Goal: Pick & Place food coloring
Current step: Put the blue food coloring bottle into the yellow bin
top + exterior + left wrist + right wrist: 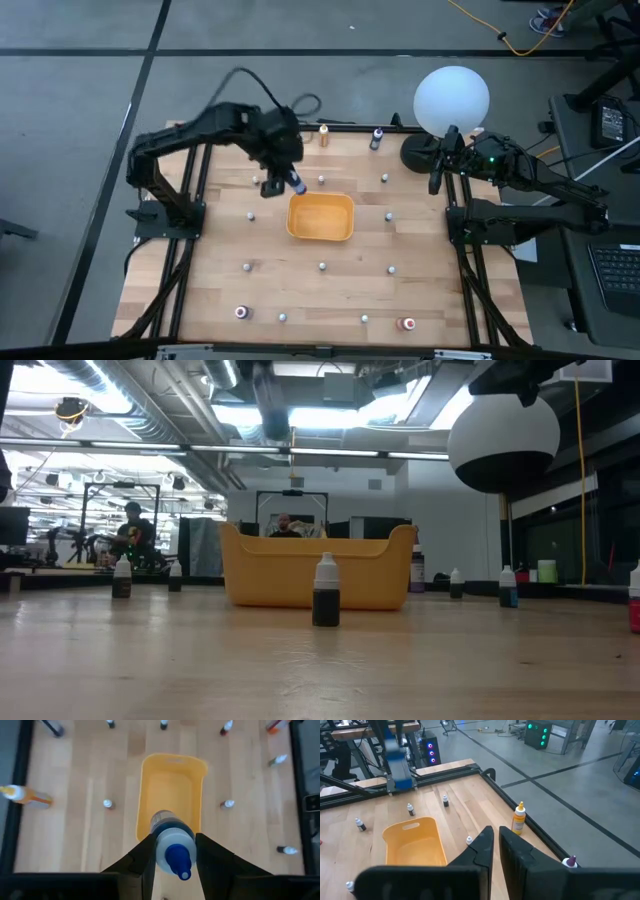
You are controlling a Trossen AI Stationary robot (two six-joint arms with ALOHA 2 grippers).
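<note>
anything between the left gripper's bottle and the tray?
Nothing: left gripper holds the blue-capped bottle up high, overlapping the tray's near end, per left wrist view.

Both arms are basically all black, chunky jointed links sitting on black frame rails along each side of the table [330, 290]. The left arm [215, 125] has a thick black cable looping up off its wrist end. The right arm [520, 175] has a little green light glowing near its wrist. Up close, the left gripper [172, 855] has matte black fingers [137, 860], wide at the base and tapering toward the tips. The right gripper [496, 842] has the same matte black wedge look, flat faces with angular edges.
</note>
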